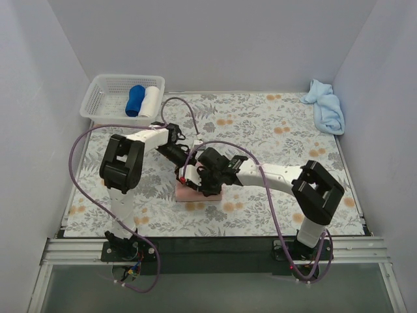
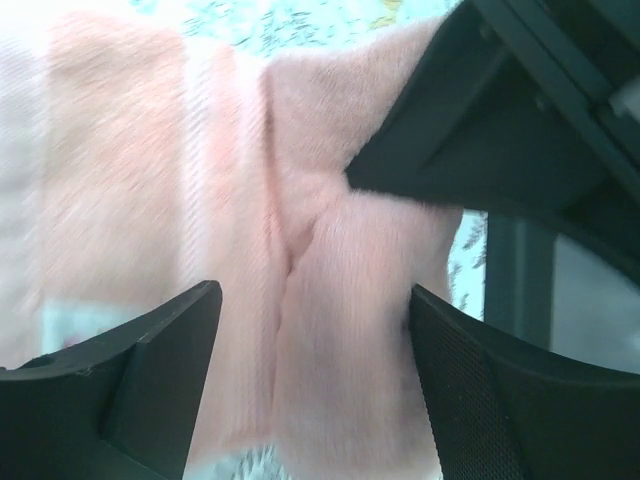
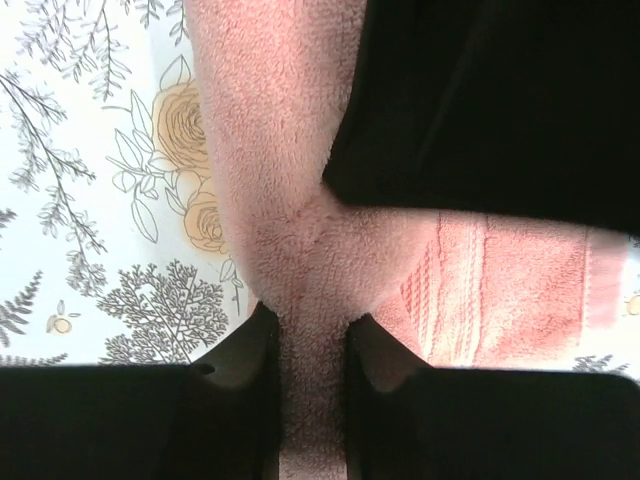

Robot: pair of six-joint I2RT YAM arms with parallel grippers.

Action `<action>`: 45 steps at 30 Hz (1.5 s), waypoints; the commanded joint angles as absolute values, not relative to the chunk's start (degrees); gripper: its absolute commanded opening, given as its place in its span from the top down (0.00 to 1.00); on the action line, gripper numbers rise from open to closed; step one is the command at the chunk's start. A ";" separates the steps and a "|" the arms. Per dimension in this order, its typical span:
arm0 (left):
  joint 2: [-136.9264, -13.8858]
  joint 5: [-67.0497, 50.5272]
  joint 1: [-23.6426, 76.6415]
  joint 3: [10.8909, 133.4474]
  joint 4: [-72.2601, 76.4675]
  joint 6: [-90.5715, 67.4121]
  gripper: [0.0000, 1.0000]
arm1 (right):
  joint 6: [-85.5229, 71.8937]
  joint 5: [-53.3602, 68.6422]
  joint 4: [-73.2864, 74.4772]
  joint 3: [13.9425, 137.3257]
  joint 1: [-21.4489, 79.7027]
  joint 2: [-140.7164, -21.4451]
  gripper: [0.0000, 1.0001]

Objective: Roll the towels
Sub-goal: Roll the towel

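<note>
The salmon-pink towel (image 1: 189,193) lies bunched on the flowered cloth at the table's middle, under both grippers. My right gripper (image 3: 312,340) is shut on a pinched fold of this pink towel (image 3: 270,150), and the pile fills the gap between its fingers. My left gripper (image 2: 315,370) is open, its fingers (image 2: 150,380) standing on either side of a ridge of the pink towel (image 2: 330,300) without pressing it. From above, the left gripper (image 1: 186,171) and right gripper (image 1: 203,179) nearly touch. The light-blue towel (image 1: 326,107) lies crumpled at the back right corner.
A white basket (image 1: 104,98) at the back left holds a dark blue roll (image 1: 135,100) and a white roll (image 1: 151,100). Purple cables loop over the left arm and across the middle. White walls enclose the table on three sides.
</note>
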State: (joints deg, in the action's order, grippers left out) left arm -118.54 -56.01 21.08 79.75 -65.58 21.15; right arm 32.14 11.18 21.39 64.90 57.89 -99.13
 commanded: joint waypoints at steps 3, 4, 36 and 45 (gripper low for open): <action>-105.67 -47.73 14.07 75.51 -53.81 20.83 0.30 | 25.23 26.18 36.91 64.42 56.17 -103.01 0.99; -104.34 -47.38 13.37 74.72 -52.83 20.48 0.11 | 24.70 26.97 37.52 64.86 55.99 -103.27 0.99; -52.20 -23.48 39.63 32.00 -27.71 22.68 0.02 | 26.81 45.79 64.60 101.68 42.72 -143.87 0.99; -61.26 -18.46 43.42 30.06 -18.73 24.43 0.04 | 28.56 45.26 64.25 102.48 42.45 -147.57 0.99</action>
